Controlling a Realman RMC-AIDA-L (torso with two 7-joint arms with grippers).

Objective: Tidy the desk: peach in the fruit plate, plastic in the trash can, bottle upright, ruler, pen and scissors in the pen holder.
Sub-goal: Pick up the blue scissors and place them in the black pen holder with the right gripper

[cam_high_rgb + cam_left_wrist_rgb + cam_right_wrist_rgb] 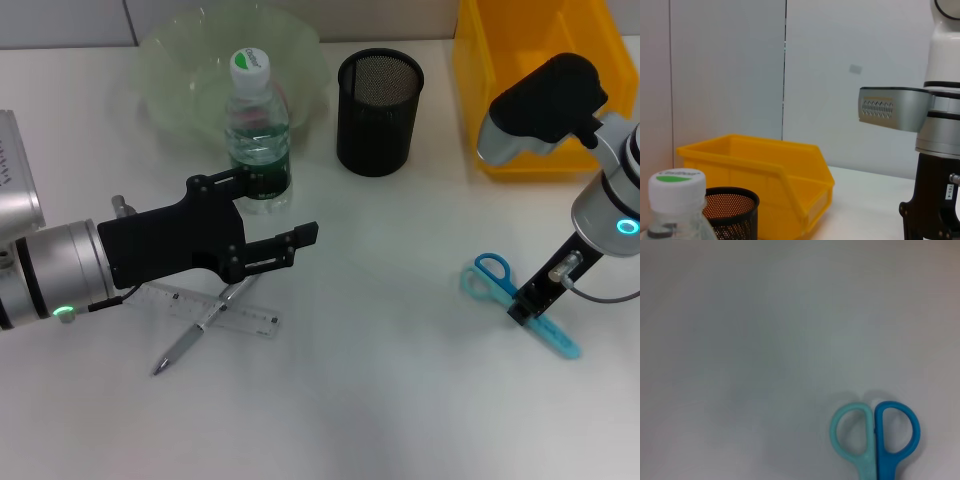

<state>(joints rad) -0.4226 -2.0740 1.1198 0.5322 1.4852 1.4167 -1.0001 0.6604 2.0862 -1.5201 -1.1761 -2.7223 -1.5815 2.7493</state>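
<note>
The clear plastic water bottle with a green label and white cap stands upright on the white bench, beside the black mesh pen holder, so that step looks done; the holder appears empty; the transparent plastic ruler and the silver pen lie crossed on the bench, and the blue and teal plastic scissors lie flat too; no peach or loose plastic shows. The left claw hovers over the ruler and pen, jaws parted, grasping nothing; the right claw is down on the scissors, whether clenched I cannot tell.
</note>
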